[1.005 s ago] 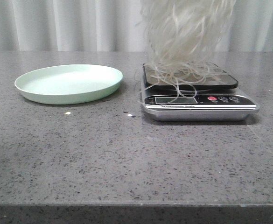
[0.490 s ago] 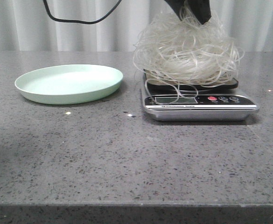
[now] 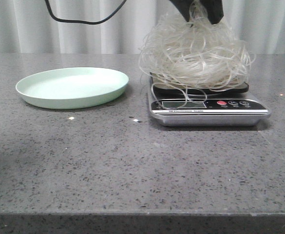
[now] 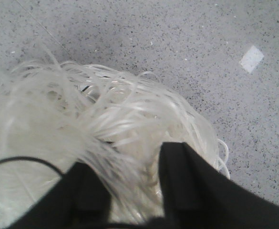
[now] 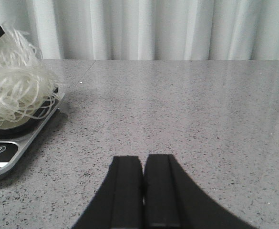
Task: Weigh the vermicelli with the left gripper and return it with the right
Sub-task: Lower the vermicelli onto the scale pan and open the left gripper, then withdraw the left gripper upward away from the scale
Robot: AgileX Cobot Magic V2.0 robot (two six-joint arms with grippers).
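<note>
The vermicelli (image 3: 196, 53), a bushy mass of translucent whitish strands, rests on the dark platform of the silver kitchen scale (image 3: 208, 109). Some strands hang over the scale's display. My left gripper (image 3: 198, 12) stands at the top of the mass, its black fingers apart with strands between them. The left wrist view shows the gripper (image 4: 132, 167) open over the vermicelli (image 4: 82, 124). My right gripper (image 5: 143, 164) is shut and empty, low over the table to the right of the scale (image 5: 5, 152). It is out of the front view.
An empty pale green plate (image 3: 71, 87) sits on the grey speckled table to the left of the scale. A black cable (image 3: 79, 20) hangs in front of the white curtain behind. Small white specks lie between plate and scale.
The vermicelli hung high over the scale a second ago; it has come down and now rests heaped on the platform. The left gripper's fingers have come into view above it.
</note>
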